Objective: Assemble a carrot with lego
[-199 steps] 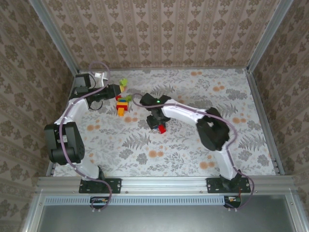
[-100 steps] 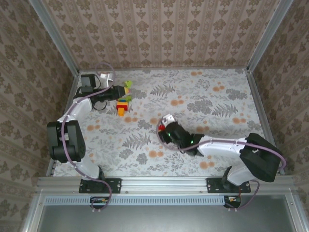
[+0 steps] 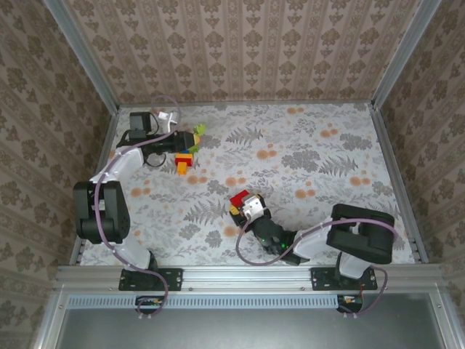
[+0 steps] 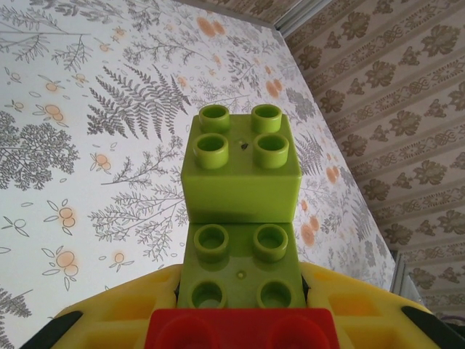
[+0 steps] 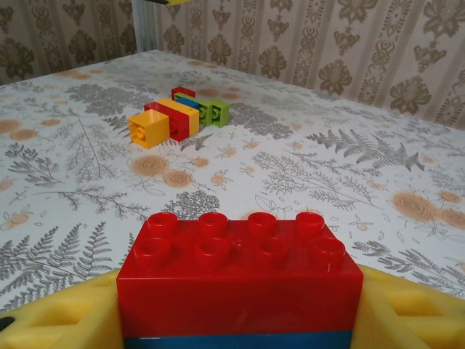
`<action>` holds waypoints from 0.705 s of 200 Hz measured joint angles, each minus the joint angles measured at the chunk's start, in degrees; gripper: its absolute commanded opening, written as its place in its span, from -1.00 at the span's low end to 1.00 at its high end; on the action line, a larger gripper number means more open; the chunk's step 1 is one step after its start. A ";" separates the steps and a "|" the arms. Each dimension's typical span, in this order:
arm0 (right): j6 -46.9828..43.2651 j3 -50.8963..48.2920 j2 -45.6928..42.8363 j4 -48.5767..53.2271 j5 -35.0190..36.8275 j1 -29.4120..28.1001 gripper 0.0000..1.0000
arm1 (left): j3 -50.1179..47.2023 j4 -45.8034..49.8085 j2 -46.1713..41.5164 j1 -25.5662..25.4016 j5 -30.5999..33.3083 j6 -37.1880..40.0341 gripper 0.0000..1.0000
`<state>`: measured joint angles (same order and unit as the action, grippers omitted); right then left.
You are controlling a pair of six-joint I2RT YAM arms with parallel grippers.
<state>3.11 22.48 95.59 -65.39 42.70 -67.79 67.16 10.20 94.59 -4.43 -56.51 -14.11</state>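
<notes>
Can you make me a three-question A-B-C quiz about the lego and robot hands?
1. Where does the lying brick stack sit? A) by the left gripper B) at the right wall C) between the arm bases.
2. How many studs top the red brick? A) four B) six C) eight.
3. What is the right gripper doing? A) standing open, empty B) holding the red brick C) pressing the table.
Answers: 1 A, it lies beside that gripper; 2 C, two rows of four; 3 B, the brick sits in its grip.
</notes>
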 measured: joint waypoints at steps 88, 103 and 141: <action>0.31 0.79 9.77 -6.38 2.19 -1.01 -0.16 | 0.61 1.14 0.22 -2.43 2.21 0.85 -0.74; 0.74 0.79 9.97 -6.80 2.27 -1.01 -0.16 | 1.29 1.14 0.66 -3.06 2.56 0.85 -0.75; 3.13 0.79 11.69 -7.74 2.64 -1.01 -0.14 | 2.62 1.14 2.58 -4.31 3.28 0.85 -0.74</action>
<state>6.24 23.27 107.28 -73.12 45.34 -68.79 69.78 11.33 97.17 -8.73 -53.23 -13.26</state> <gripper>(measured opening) 0.627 0.347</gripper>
